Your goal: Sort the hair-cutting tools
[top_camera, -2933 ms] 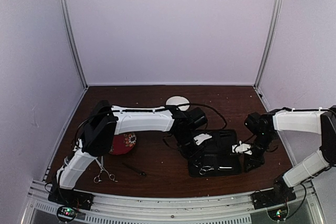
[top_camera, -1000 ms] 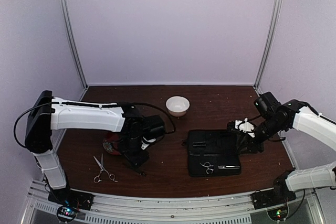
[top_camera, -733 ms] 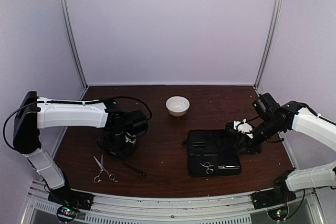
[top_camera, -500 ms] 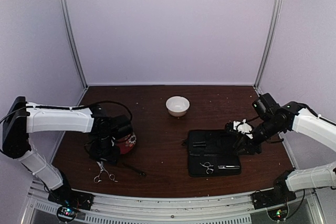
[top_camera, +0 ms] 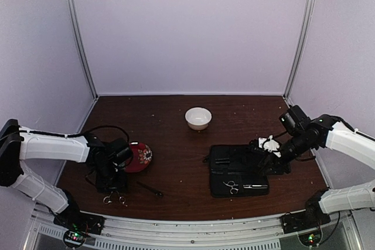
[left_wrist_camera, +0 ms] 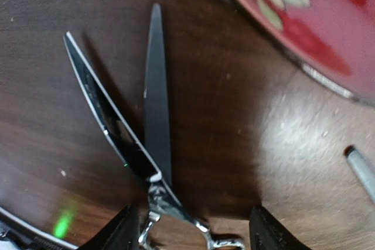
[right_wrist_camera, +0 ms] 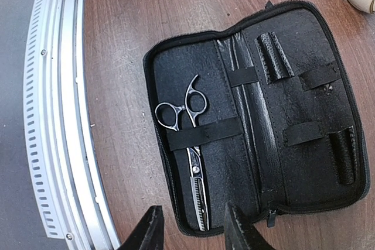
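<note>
The longer silver scissors (left_wrist_camera: 157,115) lie on the table with blades apart, near the front left edge (top_camera: 115,198). My left gripper (left_wrist_camera: 190,235) is open and low over them, one finger on each side of the pivot and handle end; it also shows in the top view (top_camera: 111,182). The smaller silver scissors (right_wrist_camera: 190,156) sit under an elastic strap in the open black case (right_wrist_camera: 304,103), also seen from above (top_camera: 231,187). The thin black stick (top_camera: 151,189) lies on the table right of the left gripper. My right gripper (right_wrist_camera: 193,229) is open and empty above the case's edge.
A red patterned plate (top_camera: 139,156) lies just behind the left gripper, its rim in the left wrist view (left_wrist_camera: 328,21). A white bowl (top_camera: 198,117) stands at the back middle. The metal rail (right_wrist_camera: 55,115) runs along the table's front edge. The case (top_camera: 239,171) lies right of centre.
My left arm has swung from the case leftward across the table, past the plate, and come down over the longer scissors. My right arm lifted to hover over the case.
</note>
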